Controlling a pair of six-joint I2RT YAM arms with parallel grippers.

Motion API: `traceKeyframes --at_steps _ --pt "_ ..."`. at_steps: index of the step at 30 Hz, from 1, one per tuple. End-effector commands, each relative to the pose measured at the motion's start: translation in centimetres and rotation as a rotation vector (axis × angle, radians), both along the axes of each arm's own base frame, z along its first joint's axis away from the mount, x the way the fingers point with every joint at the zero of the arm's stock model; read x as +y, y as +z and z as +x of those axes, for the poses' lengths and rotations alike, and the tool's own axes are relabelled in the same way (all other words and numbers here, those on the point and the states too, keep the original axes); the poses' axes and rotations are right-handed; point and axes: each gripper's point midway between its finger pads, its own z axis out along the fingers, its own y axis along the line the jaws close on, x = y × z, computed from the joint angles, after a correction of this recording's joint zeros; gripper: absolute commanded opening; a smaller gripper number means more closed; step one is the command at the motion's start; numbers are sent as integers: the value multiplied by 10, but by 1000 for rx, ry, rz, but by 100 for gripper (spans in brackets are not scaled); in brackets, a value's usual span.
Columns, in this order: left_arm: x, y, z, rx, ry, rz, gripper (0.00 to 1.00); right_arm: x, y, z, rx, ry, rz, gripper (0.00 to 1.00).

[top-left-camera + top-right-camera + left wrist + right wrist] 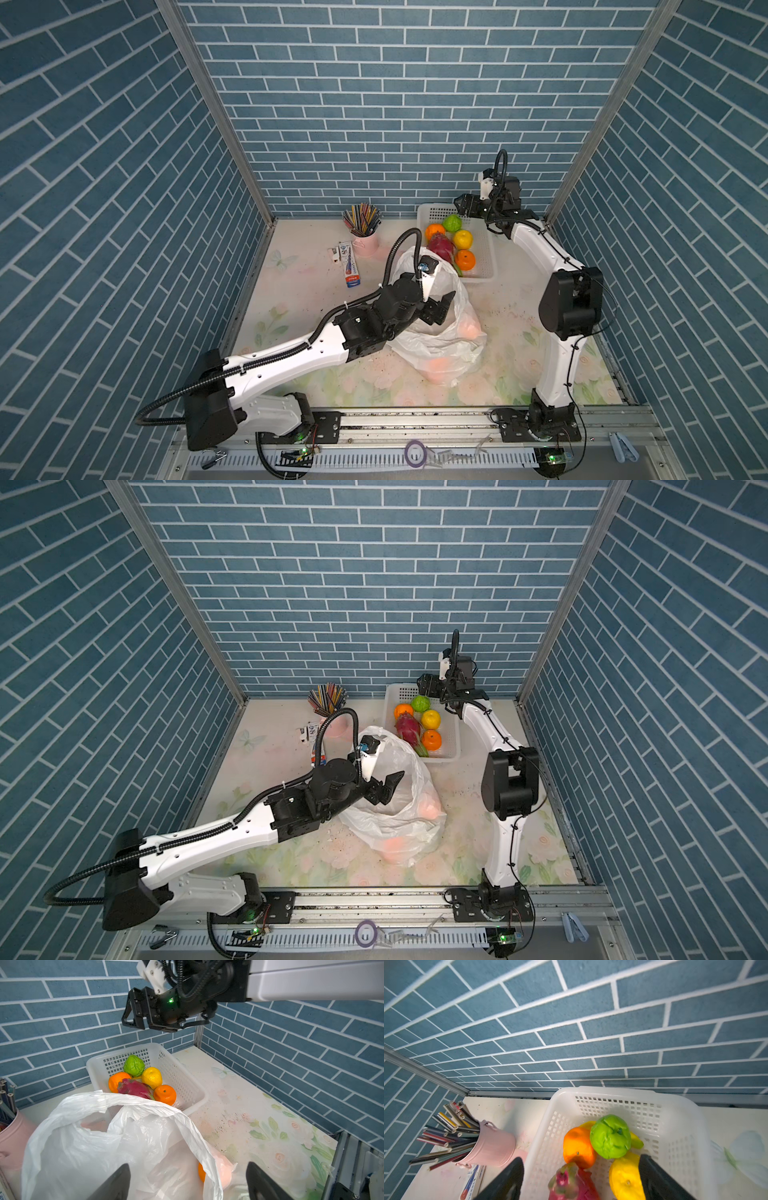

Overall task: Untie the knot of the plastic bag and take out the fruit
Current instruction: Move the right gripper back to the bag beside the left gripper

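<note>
The white plastic bag (440,340) (395,812) lies mid-table with its mouth gaping; the knot does not show. My left gripper (445,309) (188,1165) hovers open over that mouth, holding nothing. An orange (201,1172) peeks out from inside the bag. More fruit sits in the white basket (432,206) (612,1089): a green fruit (609,1136), two oranges (434,231) (464,259), a lemon (625,1178) and a dragon fruit (440,246). Above the basket's far end my right gripper (459,203) (581,1158) is open and empty.
A pink cup of pencils (363,239) and a toothpaste box (351,266) stand at the back left. A banana (636,1140) lies under the fruit in the basket. Brick walls close in three sides, and the basket sits near the back right corner.
</note>
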Motion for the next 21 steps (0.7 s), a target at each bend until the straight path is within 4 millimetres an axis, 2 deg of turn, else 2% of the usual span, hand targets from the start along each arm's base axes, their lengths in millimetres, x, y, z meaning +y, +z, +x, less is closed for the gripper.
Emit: traceKeyframes --at_steps 1,2,5,11,16,21 --pt "12 -7 -4 30 38 -10 87 -11 37 -28 -91 -13 -44 87" --pt "14 -8 -4 33 42 -11 87 -14 47 -38 -110 -17 -45 87" --pt "20 -13 -7 38 46 -4 87 -23 62 -66 -134 -37 -40 87" --pt "27 -34 -5 80 73 63 87 -24 81 -139 -167 -37 -7 86" --pt "29 -51 -9 119 61 96 87 -10 65 -204 -118 -7 -29 86" --pt "30 -66 -11 163 56 74 87 3 23 -257 19 25 -17 86"
